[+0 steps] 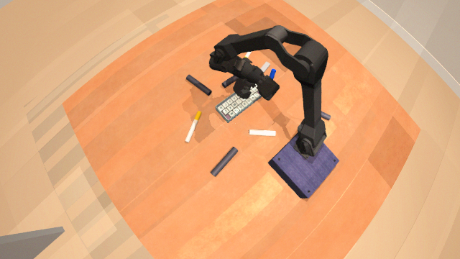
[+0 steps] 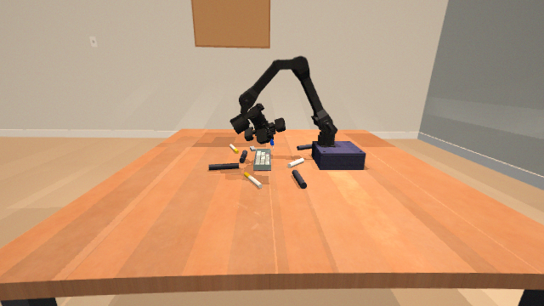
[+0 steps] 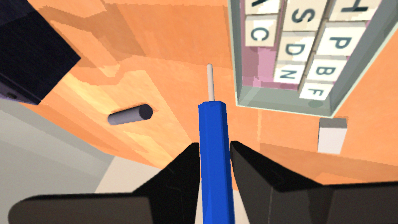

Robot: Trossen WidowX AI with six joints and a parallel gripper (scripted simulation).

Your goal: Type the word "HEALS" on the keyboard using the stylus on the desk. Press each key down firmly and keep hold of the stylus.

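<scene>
The gripper (image 3: 215, 146) (image 2: 268, 135) is shut on the blue stylus (image 3: 213, 125) (image 1: 272, 74) (image 2: 272, 142). The thin pale tip of the stylus points away from the fingers and shows over bare table beside the keyboard in the wrist view. The keyboard (image 3: 265, 99) (image 1: 228, 116) (image 2: 262, 167) is a grey-green tray with cream letter keys. The wrist view shows its near end, with the C, S, D, N, P, B and F keys and the cut-off H key (image 3: 354, 6). In the top view the gripper hides the keyboard's far end, and the stylus tip is not visible.
Dark cylinders (image 1: 198, 85) (image 1: 224, 161) (image 3: 131, 114) lie around the keyboard. A white bar (image 1: 262, 133) (image 2: 296, 162) lies between keyboard and arm base (image 1: 305, 169). A yellow-white stick (image 1: 192, 126) (image 2: 252, 180) and a small grey-white block (image 1: 265, 67) (image 3: 331, 137) lie nearby.
</scene>
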